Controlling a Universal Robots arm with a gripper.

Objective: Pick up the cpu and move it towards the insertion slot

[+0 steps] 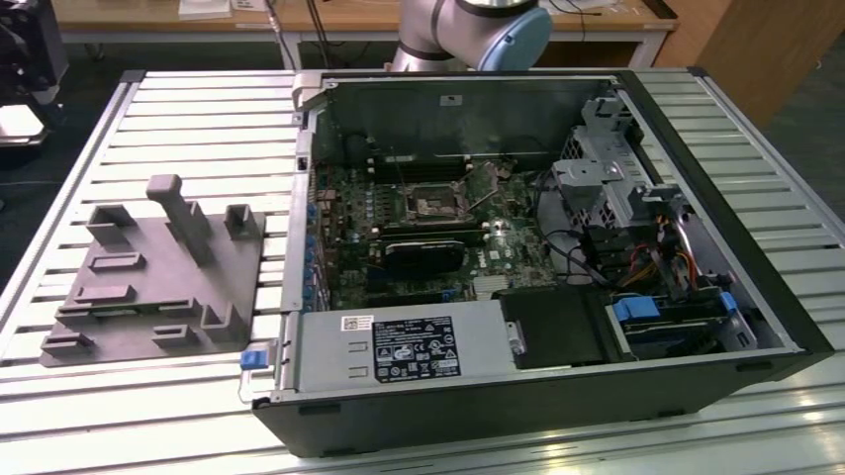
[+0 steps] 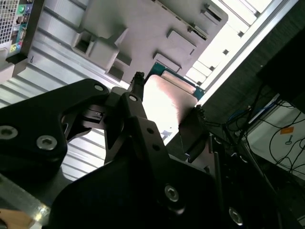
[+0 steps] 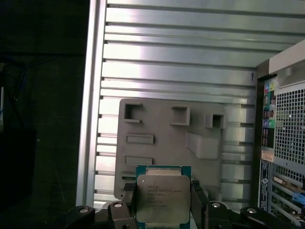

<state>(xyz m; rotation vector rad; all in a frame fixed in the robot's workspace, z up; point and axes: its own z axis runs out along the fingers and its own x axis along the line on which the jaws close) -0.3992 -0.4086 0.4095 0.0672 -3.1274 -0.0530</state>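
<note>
One cpu [image 3: 162,200] pinched edgewise in gripper [image 3: 163,193], metal face toward first wrist camera.

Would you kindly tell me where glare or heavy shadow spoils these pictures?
In the second wrist view, glare washes out the cpu; in the first wrist view, the cpu is evenly lit while the slatted table gleams; in the exterior view, the computer case has its interior in shadow.

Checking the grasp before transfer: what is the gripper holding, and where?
The cpu, pinched by two opposite side edges between the gripper fingers, metal face uncovered.
</note>
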